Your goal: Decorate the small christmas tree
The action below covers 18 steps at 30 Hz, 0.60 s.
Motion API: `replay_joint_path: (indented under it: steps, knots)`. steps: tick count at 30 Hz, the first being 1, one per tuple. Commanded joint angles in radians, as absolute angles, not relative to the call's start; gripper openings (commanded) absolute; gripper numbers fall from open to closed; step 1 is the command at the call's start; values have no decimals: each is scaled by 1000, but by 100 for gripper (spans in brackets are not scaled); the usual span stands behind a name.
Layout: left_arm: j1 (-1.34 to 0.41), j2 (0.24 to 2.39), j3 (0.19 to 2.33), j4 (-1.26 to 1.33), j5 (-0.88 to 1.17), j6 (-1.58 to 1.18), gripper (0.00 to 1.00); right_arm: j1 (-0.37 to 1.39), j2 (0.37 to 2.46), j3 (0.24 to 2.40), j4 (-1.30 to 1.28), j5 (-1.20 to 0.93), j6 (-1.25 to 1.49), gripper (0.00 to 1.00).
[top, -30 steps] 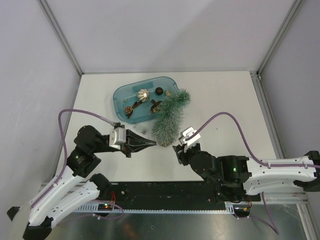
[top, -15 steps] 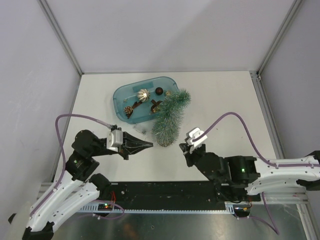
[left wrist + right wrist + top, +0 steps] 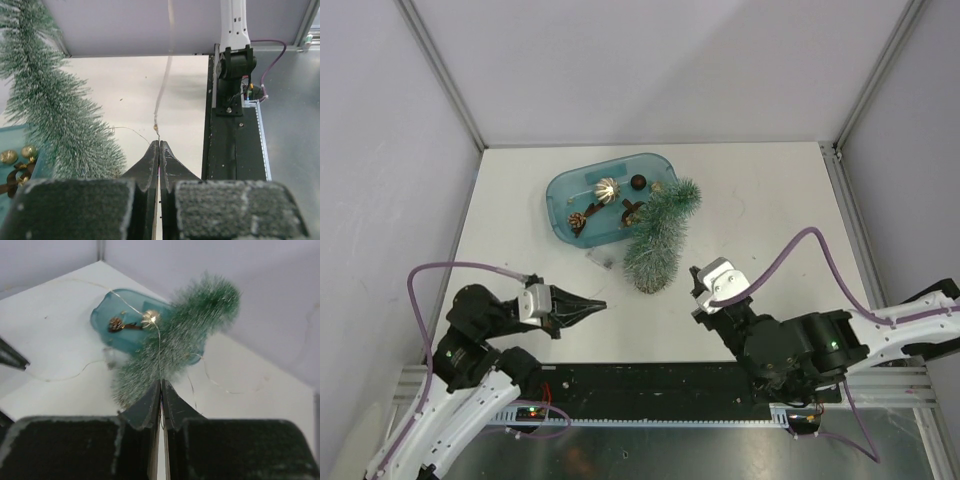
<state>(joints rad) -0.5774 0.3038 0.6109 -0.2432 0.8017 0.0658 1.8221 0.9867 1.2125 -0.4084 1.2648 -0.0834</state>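
Observation:
The small christmas tree (image 3: 658, 238) stands upright in front of the blue tub (image 3: 566, 188). It also shows in the left wrist view (image 3: 55, 110) and the right wrist view (image 3: 185, 335). My left gripper (image 3: 603, 303) is left of the tree's base, jaws shut (image 3: 159, 142) on a thin wire light string (image 3: 166, 70). My right gripper (image 3: 696, 272) is right of the base, jaws shut (image 3: 161, 383) on the same kind of thin wire (image 3: 159, 347), which runs up over the tree.
The tub holds a gold ornament (image 3: 608, 188), a brown pine cone (image 3: 577, 218) and other small decorations. A small clear piece (image 3: 601, 260) lies on the table left of the tree. The black rail (image 3: 650, 385) runs along the near edge.
Both grippers have drawn back from the tree's base, the left one leftward and the right one rightward. The tree and tub have not moved.

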Motion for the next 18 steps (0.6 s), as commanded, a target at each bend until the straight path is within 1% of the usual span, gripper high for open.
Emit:
replay_joint_path:
  steps: [1, 3, 5, 6, 10, 14, 18]
  knots:
    - [-565, 249, 599, -375, 731, 137, 0, 1822, 994, 1259, 170, 1376, -730, 8]
    - [-563, 231, 599, -386, 710, 144, 0, 1799, 1009, 1263, 394, 1328, -935, 8]
    - [-564, 227, 603, -393, 687, 146, 0, 1744, 1043, 1301, 452, 1271, -1018, 9]
    - [-564, 229, 605, -395, 675, 146, 0, 1697, 1067, 1329, 406, 1228, -1016, 9]
    - [-564, 253, 623, -397, 575, 123, 0, 1516, 1145, 1521, 143, 1051, -820, 9]
    - [-564, 299, 646, -375, 399, 102, 0, 1337, 1236, 1665, 32, 879, -741, 9]
    - [-563, 376, 665, -327, 278, 85, 0, 1133, 1363, 1840, -133, 689, -613, 9]
